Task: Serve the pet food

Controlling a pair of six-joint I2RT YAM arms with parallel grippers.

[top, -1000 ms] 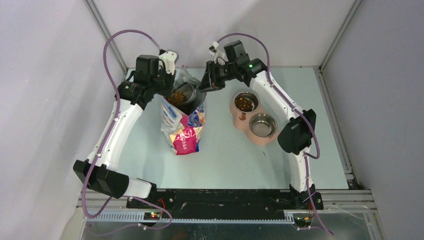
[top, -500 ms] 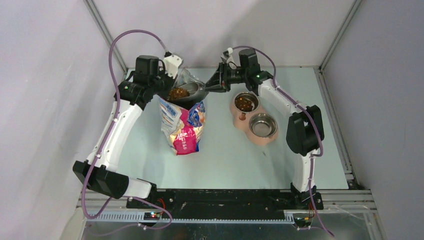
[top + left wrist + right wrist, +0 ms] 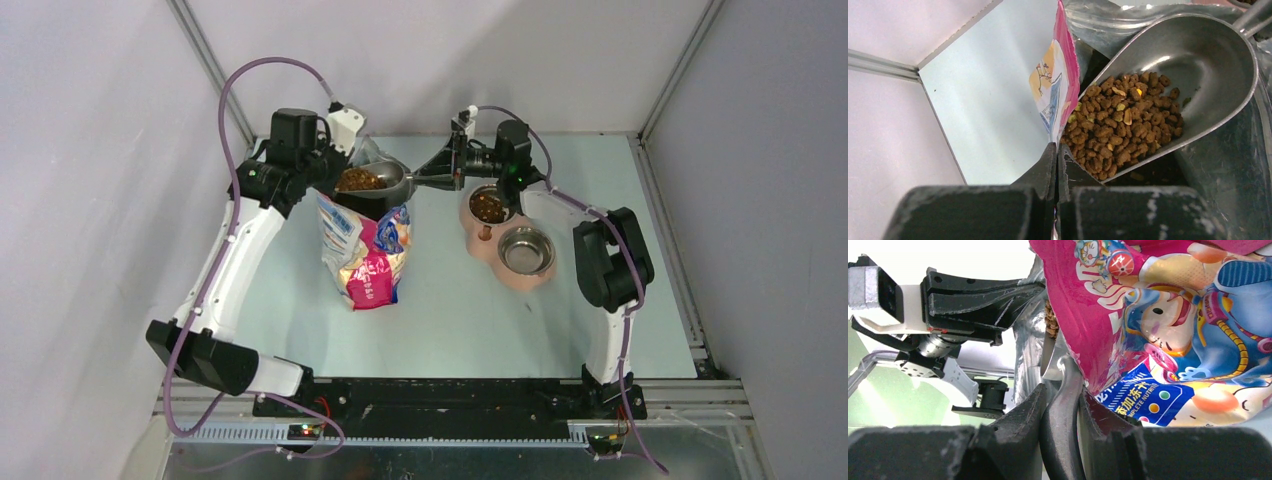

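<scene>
Top external: right jaws clamp scoop (image 3: 393,181) of pet food (image 3: 358,180) above bag (image 3: 366,258); left jaws pinch bag rim.

The left arm (image 3: 238,240) rises from a low elbow near its base and reaches forward. Its gripper (image 3: 1057,150) has the jaws pressed together on the bag edge (image 3: 1060,75). The right arm (image 3: 603,262) is folded at the elbow with the forearm stretched to the left. Its gripper (image 3: 1063,390) has the jaws clamped on the scoop handle (image 3: 1064,425).
</scene>
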